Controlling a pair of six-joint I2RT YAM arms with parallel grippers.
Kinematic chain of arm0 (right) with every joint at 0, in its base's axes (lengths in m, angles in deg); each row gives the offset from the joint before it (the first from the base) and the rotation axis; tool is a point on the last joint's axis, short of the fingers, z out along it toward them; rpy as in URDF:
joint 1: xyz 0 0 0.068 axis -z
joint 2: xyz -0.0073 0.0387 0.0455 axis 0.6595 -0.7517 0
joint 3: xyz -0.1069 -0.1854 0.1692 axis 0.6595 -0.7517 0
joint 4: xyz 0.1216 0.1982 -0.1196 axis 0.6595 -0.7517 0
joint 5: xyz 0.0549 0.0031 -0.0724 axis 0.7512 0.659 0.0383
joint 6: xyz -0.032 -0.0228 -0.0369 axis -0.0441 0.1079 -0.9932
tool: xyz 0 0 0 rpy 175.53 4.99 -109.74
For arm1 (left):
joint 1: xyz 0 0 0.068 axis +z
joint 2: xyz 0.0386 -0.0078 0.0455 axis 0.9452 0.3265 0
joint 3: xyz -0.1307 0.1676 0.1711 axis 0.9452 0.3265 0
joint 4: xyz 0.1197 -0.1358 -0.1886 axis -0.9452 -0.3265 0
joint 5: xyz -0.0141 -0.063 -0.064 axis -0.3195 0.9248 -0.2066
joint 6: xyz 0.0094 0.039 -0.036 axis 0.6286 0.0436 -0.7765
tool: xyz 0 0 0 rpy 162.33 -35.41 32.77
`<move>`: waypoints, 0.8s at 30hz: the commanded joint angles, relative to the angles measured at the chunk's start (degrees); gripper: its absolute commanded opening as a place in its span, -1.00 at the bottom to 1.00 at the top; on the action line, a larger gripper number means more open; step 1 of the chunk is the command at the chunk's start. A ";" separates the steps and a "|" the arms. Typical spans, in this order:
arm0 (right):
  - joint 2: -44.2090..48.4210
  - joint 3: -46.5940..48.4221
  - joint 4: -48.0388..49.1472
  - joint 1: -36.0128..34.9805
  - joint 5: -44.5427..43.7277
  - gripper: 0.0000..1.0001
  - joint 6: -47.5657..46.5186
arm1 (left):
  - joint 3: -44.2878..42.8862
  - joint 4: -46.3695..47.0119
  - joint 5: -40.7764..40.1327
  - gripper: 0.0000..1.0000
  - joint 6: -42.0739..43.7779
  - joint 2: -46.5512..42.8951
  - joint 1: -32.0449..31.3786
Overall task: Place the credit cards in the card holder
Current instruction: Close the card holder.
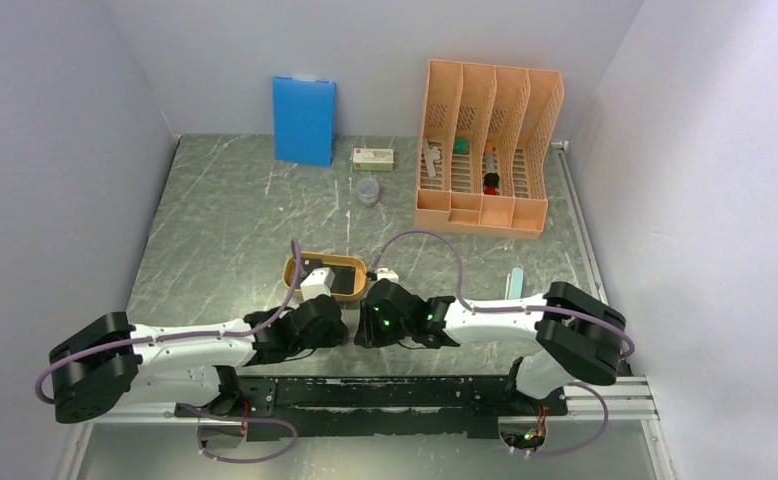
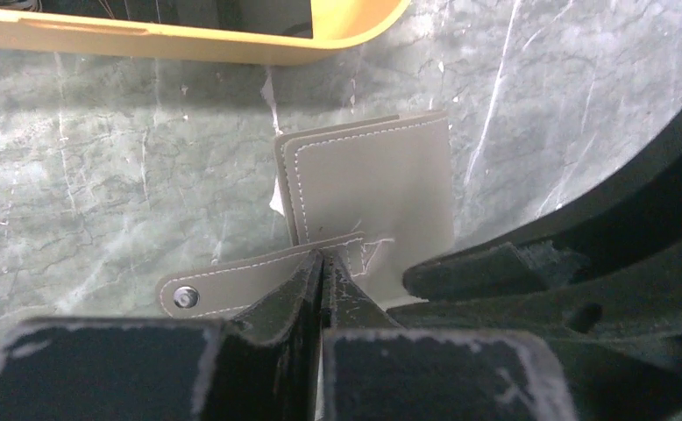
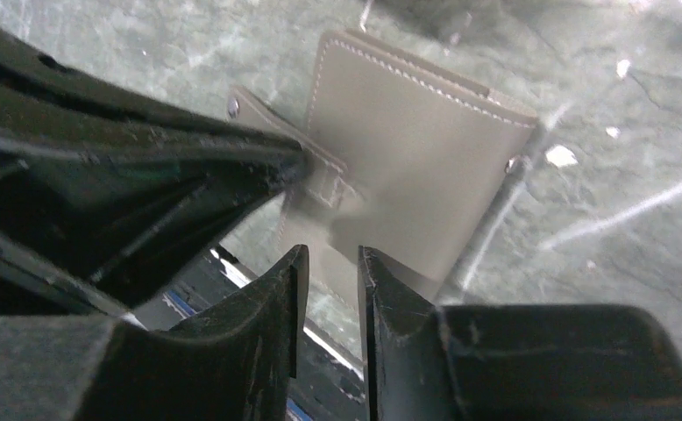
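The card holder (image 2: 381, 189) is a grey-taupe wallet lying folded on the marble table, with a snap strap (image 2: 232, 285) sticking out to the left. My left gripper (image 2: 323, 261) is shut on that strap. From the right wrist view the card holder (image 3: 425, 145) lies just beyond my right gripper (image 3: 330, 256), whose jaws stand a little apart with nothing between them. Seen from above, the left gripper (image 1: 337, 325) and right gripper (image 1: 365, 325) meet nose to nose and hide the holder. I cannot make out the credit cards in any view.
A shallow orange tray (image 1: 295, 272) sits just behind the grippers, its rim (image 2: 188, 44) close to the holder. At the back stand an orange file rack (image 1: 485, 150), a blue board (image 1: 303, 120), a small box (image 1: 373, 158) and a small cup (image 1: 367, 190).
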 commanded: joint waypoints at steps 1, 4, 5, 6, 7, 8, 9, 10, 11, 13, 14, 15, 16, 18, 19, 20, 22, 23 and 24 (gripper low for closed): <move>3.47 -2.86 -5.86 -0.29 -0.50 -0.36 0.52 | 2.09 1.75 -0.17 -0.88 -0.94 1.34 1.12; 8.60 -4.28 -6.71 -0.27 -0.94 -0.27 1.93 | 3.25 1.98 -0.50 -0.88 -1.48 2.33 1.26; 10.38 -4.97 -6.89 -0.34 -0.99 -0.22 2.68 | 3.58 2.11 -0.49 -0.89 -1.79 2.69 1.29; 12.08 -5.73 -6.80 -0.26 -1.42 -0.14 3.55 | 4.05 2.47 -0.34 -0.89 -1.93 3.05 1.37; 13.66 -6.50 -6.70 -0.07 -1.76 -0.06 4.45 | 4.39 3.08 -0.27 -0.89 -2.03 3.37 1.43; 14.98 -7.39 -6.35 0.11 -1.92 0.00 5.40 | 4.86 3.28 -0.31 -0.89 -2.23 3.64 1.47; 16.06 -8.28 -5.37 0.46 -1.42 0.06 6.26 | 5.08 3.31 -0.31 -0.89 -2.44 3.83 1.45; 16.78 -9.31 -4.24 0.93 -0.66 0.11 6.98 | 5.30 3.35 -0.33 -0.89 -2.55 4.00 1.54; 17.25 -10.65 -2.55 1.74 0.01 0.15 8.22 | 5.48 3.34 -0.38 -0.89 -2.70 4.09 1.56; 17.56 -12.84 0.91 2.86 2.30 0.19 9.99 | 5.99 3.83 -0.12 -0.89 -2.97 4.28 1.56; 17.61 -13.93 3.18 3.35 3.21 0.21 11.07 | 6.21 4.19 -0.05 -0.89 -3.02 4.29 1.56; 17.51 -15.14 5.30 4.02 4.27 0.22 12.04 | 6.42 4.39 -0.01 -0.89 -3.10 4.33 1.55; 17.32 -16.12 7.29 4.51 5.18 0.23 13.17 | 6.58 4.45 -0.11 -0.89 -3.18 4.41 1.55; 16.80 -17.93 10.55 5.38 6.28 0.24 14.85 | 7.10 4.82 -0.13 -0.89 -3.41 4.86 1.56; 16.60 -18.83 12.25 5.76 6.56 0.24 15.72 | 7.40 5.05 -0.04 -0.89 -3.50 5.05 1.54; 16.48 -19.82 13.90 6.12 6.82 0.25 16.46 | 7.67 5.08 0.12 -0.89 -3.69 5.30 1.56; 16.40 -21.56 17.45 6.80 7.08 0.25 17.94 | 8.24 5.08 0.31 -0.89 -4.04 5.76 1.51; 16.30 -22.32 18.87 7.06 7.02 0.25 18.53 | 8.47 5.83 0.38 -0.89 -4.19 5.94 1.55; 16.15 -22.85 20.29 7.27 6.89 0.25 19.00 | 8.79 6.67 0.39 -0.89 -4.36 6.06 1.56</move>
